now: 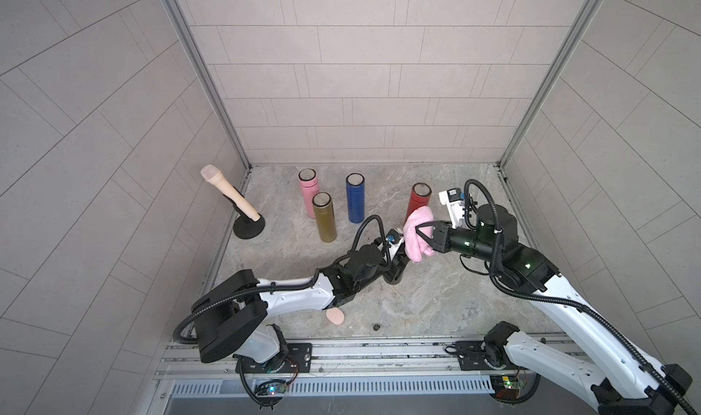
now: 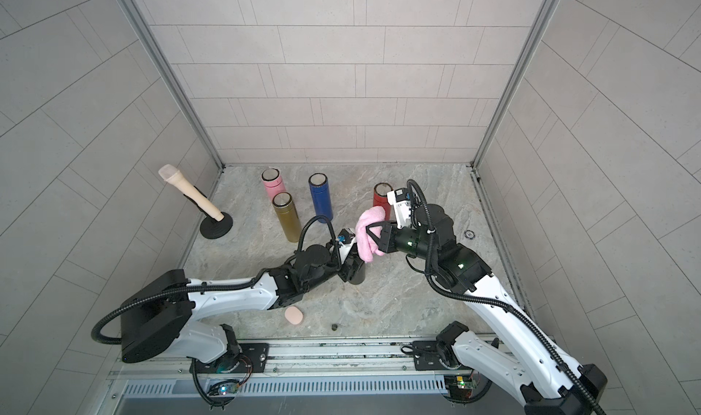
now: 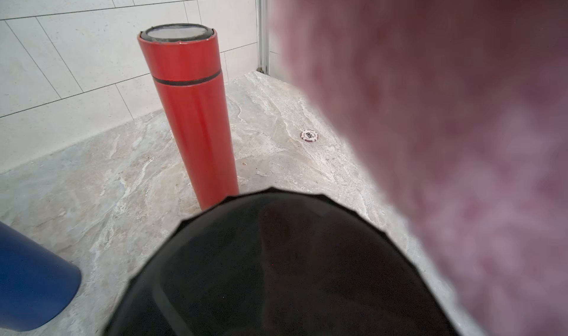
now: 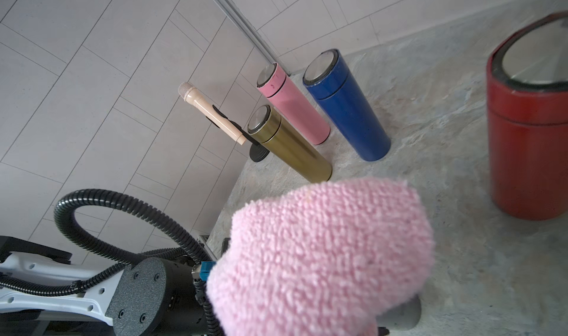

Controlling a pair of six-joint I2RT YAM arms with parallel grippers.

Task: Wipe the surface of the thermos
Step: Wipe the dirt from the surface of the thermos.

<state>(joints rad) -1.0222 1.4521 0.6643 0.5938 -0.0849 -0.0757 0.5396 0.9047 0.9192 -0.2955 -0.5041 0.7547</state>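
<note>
A black thermos (image 1: 394,277) stands upright in the middle of the marble floor. My left gripper (image 1: 396,263) is closed round its body. In the left wrist view the dark top of the black thermos (image 3: 276,273) fills the lower middle and hides the jaws. My right gripper (image 1: 423,236) is shut on a bunched pink cloth (image 1: 415,238). The cloth hangs beside and just clear of the thermos's top. In a top view the pink cloth (image 2: 366,238) covers the thermos's upper end. It also fills much of the right wrist view, where the cloth (image 4: 322,251) hides the jaws.
Behind stand a pink thermos (image 1: 308,189), a gold thermos (image 1: 324,219), a blue thermos (image 1: 355,200) and a red thermos (image 1: 417,202). A beige microphone (image 1: 231,200) leans on a black stand at the left wall. A beige oval piece (image 1: 335,317) and a poker chip (image 2: 469,234) lie on the floor.
</note>
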